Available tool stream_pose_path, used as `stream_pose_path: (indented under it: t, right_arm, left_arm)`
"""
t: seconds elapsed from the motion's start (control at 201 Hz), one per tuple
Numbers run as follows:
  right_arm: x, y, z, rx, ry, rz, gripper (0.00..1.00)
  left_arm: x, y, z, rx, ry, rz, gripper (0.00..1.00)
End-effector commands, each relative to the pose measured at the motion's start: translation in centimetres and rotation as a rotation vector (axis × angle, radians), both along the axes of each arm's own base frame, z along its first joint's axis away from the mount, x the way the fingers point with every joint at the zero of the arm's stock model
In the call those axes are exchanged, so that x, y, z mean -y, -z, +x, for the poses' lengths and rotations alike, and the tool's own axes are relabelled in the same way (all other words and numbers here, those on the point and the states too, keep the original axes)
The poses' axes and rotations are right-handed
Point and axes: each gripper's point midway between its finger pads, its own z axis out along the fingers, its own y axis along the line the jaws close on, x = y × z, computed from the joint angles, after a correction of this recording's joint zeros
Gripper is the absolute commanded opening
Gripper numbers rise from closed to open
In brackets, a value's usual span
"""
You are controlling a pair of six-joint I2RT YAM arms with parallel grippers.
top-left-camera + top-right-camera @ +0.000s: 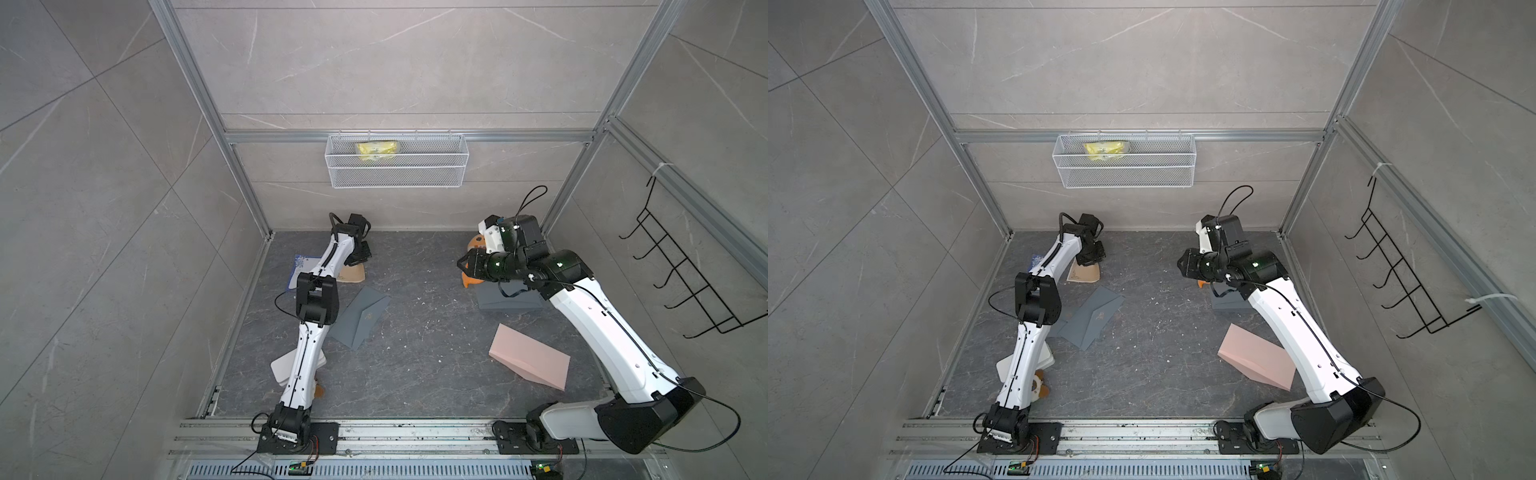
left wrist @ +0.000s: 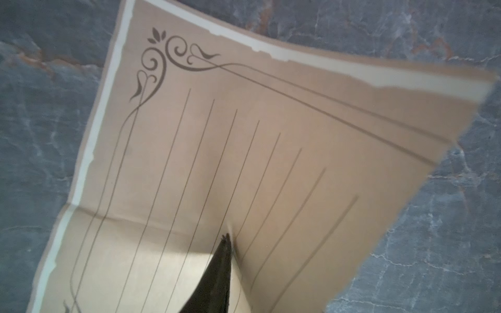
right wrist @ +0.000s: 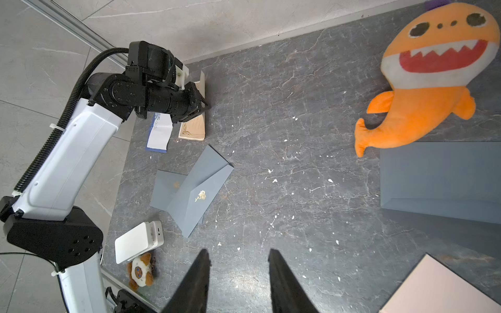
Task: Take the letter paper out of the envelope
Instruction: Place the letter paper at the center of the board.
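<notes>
Counting now: table (image 1: 415, 374) is carrying one tan letter paper (image 2: 244, 162), two grey envelopes (top envelope (image 3: 198, 195) overlapping bottom envelope (image 3: 165, 187)), one grey box (image 3: 439, 178), one pink box (image 1: 530, 361), one blue-edged card (image 3: 158, 132), one white device (image 3: 135, 244), and two plush toys: orange shark (image 3: 428, 81) and small bear (image 3: 139, 271). Back wall is holding one wire basket (image 1: 397, 176) containing one yellow packet (image 1: 377, 150); side wall is carrying one black rack (image 1: 688, 266). Two arms are reaching in: left arm (image 1: 305, 353), right arm (image 1: 602, 328).

Left arm (image 1: 305, 353), right arm (image 1: 590, 316): wht shells, blk joints, blk cables (image 1: 625, 330), corr. hose (image 3: 40, 153), wht zip ties (image 3: 56, 127); right gripper (image 3: 239, 253) dark, tapered.
</notes>
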Motion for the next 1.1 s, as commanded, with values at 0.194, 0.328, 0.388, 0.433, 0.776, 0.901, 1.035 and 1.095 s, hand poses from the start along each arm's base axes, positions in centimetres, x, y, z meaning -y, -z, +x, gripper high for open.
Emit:
stream_pose_path:
  t: [0.194,0.328,0.388,0.433,0.776,0.901,1.035,1.095]
  right_arm:
    - [0.2,1.2,0.4,-0.018,0.049,0.003,0.39]
    - [0.5,2.0,0.6,-0.028,0.080,0.000,0.40]
    - [0.6,2.3,0.6,-0.033,0.090,0.003,0.41]
    - [0.6,2.7,0.7,-0.036,0.097,0.007,0.41]
    - [1.5,3.1,0.5,-0.035,0.158,0.012,0.44]
    - [1.4,3.1,0.2,-0.036,0.168,0.026,0.46]
    - [0.7,3.4,0.0,-0.035,0.143,0.049,0.47]
    - [0.1,3.8,-0.2,-0.036,0.121,0.061,0.47]
  left_arm:
    - [1.1,-1.7,0.4,0.019,-0.002,-0.096,0.46]
    - [0.8,-2.9,0.1,0.024,0.002,-0.081,0.55]
    - [0.8,-3.5,0.0,0.032,0.010,-0.082,0.59]
    - [0.8,-4.1,-0.1,0.038,0.018,-0.082,0.63]
    - [0.8,-10.5,-1.0,0.146,0.066,-0.103,0.86]
    - [1.2,-12.7,-2.3,0.169,0.115,-0.121,0.86]
    - [1.9,-14.6,-5.2,0.185,0.225,-0.158,0.83]
    - [2.6,-14.9,-7.2,0.177,0.301,-0.197,0.78]
